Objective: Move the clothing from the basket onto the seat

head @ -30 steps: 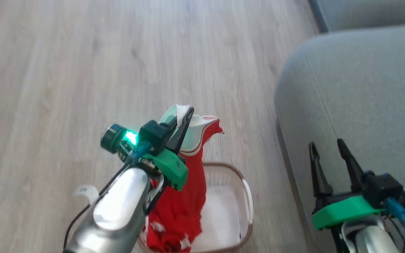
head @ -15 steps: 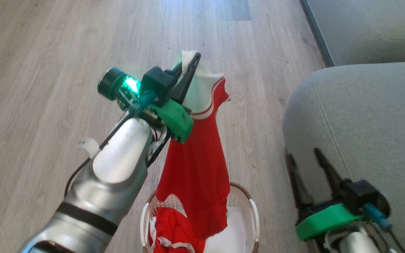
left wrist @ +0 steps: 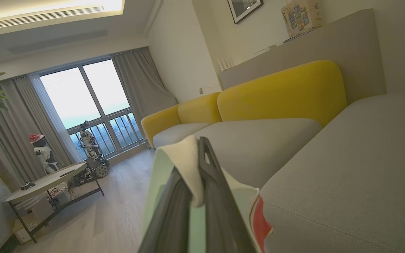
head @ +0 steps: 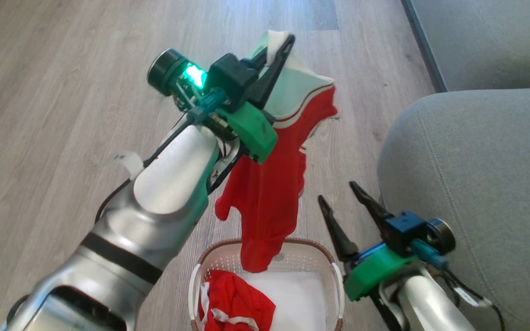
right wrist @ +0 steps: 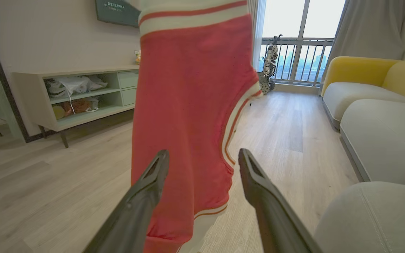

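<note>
My left gripper (head: 283,43) is shut on the white top edge of a red garment (head: 272,193), which hangs free above the basket (head: 313,250). The left wrist view shows its fingers (left wrist: 216,196) pinching white fabric (left wrist: 185,165). A second red garment (head: 235,303) lies crumpled in the basket on the white liner (head: 299,299). My right gripper (head: 336,191) stands open just right of the hanging garment, between it and the seat (head: 476,184). In the right wrist view the red garment (right wrist: 185,105) hangs ahead of the open right gripper (right wrist: 202,156).
Pale wood floor (head: 62,115) lies to the left and ahead. The sofa continues with grey cushions and yellow backrests (left wrist: 283,91). A low shelf unit (right wrist: 83,95) stands by the wall, and a round table (left wrist: 47,179) stands near the window.
My left gripper has lifted the red garment higher, so its hem now hangs above the basket rim. My right gripper has swung left, off the seat, towards the garment. The camera has shifted.
</note>
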You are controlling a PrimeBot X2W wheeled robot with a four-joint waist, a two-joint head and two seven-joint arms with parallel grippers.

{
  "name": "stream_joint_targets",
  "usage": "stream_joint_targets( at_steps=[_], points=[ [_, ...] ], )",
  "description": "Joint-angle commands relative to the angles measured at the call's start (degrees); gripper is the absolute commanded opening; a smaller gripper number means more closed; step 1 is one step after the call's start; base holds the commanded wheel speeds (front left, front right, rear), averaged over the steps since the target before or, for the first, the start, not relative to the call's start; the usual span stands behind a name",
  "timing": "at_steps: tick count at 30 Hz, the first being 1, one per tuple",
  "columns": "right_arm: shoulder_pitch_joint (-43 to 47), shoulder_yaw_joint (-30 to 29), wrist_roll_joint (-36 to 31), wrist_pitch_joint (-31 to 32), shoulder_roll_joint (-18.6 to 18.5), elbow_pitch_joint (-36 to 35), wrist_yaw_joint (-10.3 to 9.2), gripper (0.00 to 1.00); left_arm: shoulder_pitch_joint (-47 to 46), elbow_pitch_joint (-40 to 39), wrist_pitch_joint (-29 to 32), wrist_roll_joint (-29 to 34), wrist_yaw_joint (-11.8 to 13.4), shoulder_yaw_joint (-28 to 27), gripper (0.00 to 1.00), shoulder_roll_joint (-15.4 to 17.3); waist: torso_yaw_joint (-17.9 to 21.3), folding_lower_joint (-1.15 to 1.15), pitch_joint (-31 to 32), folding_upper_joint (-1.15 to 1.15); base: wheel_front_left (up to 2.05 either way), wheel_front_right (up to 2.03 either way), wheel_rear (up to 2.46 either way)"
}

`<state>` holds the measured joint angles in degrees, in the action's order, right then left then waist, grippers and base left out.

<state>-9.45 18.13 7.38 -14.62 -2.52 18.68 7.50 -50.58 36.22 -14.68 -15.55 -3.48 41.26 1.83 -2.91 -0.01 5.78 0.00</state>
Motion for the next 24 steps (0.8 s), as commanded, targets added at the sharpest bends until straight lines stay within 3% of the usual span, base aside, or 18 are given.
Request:
stream_joint_targets(
  at_steps=[1, 10, 19, 20, 21, 22, 23, 24],
  points=[
    [-3.69, 2.25, 0.1, -0.38, -0.36, -0.56, -0.01, 1.0, -5.24, -2.24, -0.01, -0.81, 0.61, -0.94, 0.0, 1.06, -0.22, 0.01, -0.05, 0.0, 0.0, 0.0, 0.0],
    [-10.23, 8.57, 3.85, -0.38, -0.36, 7.58, -0.01, 1.0, -7.73, -4.03, 0.07, -4.86, 2.63, 4.9, 0.0, 1.06, -1.64, 0.01, -0.31, 0.0, 0.0, 0.0, 0.0],
    [-13.68, 11.9, 6.47, -0.38, -0.36, 10.83, -0.01, 1.0, -8.85, -6.99, 0.04, -8.22, 4.58, 9.36, 0.0, 1.05, -2.68, 0.01, -0.37, 0.0, 0.0, 0.0, 0.0],
    [-13.95, 12.12, 6.81, -0.38, -0.36, 11.3, -0.01, 0.87, -8.98, -7.31, 0.04, -8.64, 4.84, 9.78, 0.0, 1.05, -2.81, 0.01, -0.35, 0.0, 0.0, 0.0, 0.0],
    [-14.26, 12.26, 7.08, -0.38, -0.36, 11.77, -0.01, 0.48, -9.09, -7.62, 0.03, -9.06, 5.08, 10.2, 0.0, 1.05, -2.94, 0.01, -0.33, 0.0, 0.0, 0.0, 0.0],
    [-14.56, 12.29, 7.29, -0.38, -0.36, 12.24, -0.01, 0.36, -9.19, -7.92, 0.03, -9.44, 5.35, 10.62, 0.0, 1.05, -3.08, 0.01, -0.31, 0.0, 0.0, 0.0, 0.0],
    [-14.88, 12.24, 7.42, -0.38, -0.36, 12.76, -0.01, 0.14, -9.27, -8.21, 0.03, -9.81, 5.61, 11.02, 0.0, 1.05, -3.21, 0.01, -0.3, 0.0, 0.0, 0.0, 0.0],
    [-15.22, 12.19, 7.44, -0.38, -0.36, 13.23, -0.01, 0.0, -9.36, -8.42, 0.02, -10.15, 5.84, 11.38, 0.0, 1.05, -3.32, 0.01, -0.3, 0.0, 0.0, 0.0, 0.0]
  ],
)
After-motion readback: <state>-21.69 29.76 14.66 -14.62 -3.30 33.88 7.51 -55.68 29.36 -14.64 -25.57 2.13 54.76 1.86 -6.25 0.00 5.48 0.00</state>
